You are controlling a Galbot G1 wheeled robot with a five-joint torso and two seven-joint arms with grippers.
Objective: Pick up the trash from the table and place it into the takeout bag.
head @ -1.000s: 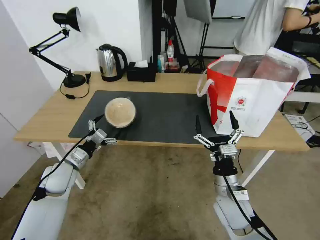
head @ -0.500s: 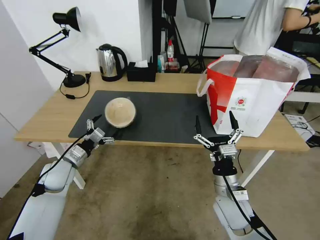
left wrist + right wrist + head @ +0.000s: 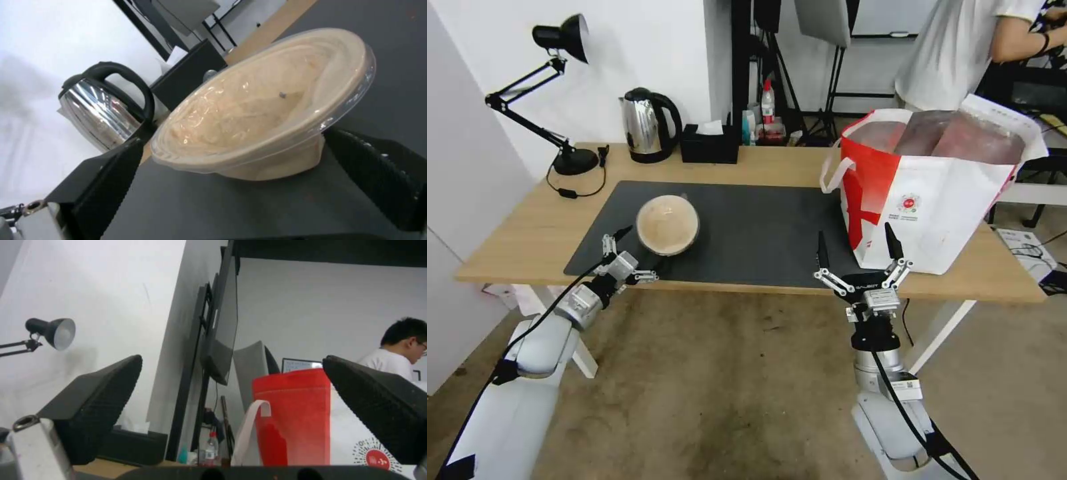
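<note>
A round beige bowl (image 3: pixel 668 225) with a clear lid sits on the dark grey mat (image 3: pixel 754 230) toward the left of the table (image 3: pixel 527 233). My left gripper (image 3: pixel 640 253) is open at the mat's front edge, just short of the bowl. In the left wrist view the bowl (image 3: pixel 262 110) lies between and beyond the two black fingers (image 3: pixel 106 186), untouched. My right gripper (image 3: pixel 856 239) hangs open at the table's front edge, in front of the takeout bag (image 3: pixel 940 193). The bag stands upright and open at the table's right end. The right wrist view shows its red panel (image 3: pixel 293 416) beyond the right gripper (image 3: pixel 233 359).
A steel kettle (image 3: pixel 644 125), a black tissue box (image 3: pixel 710 145) and a black desk lamp (image 3: pixel 560 100) stand along the back left of the table. A person in a white shirt (image 3: pixel 960 53) stands behind the bag. Bare mat lies between bowl and bag.
My left gripper has shifted slightly at the front edge near the bowl and stays open. The bowl, the bag and the right arm have not moved.
</note>
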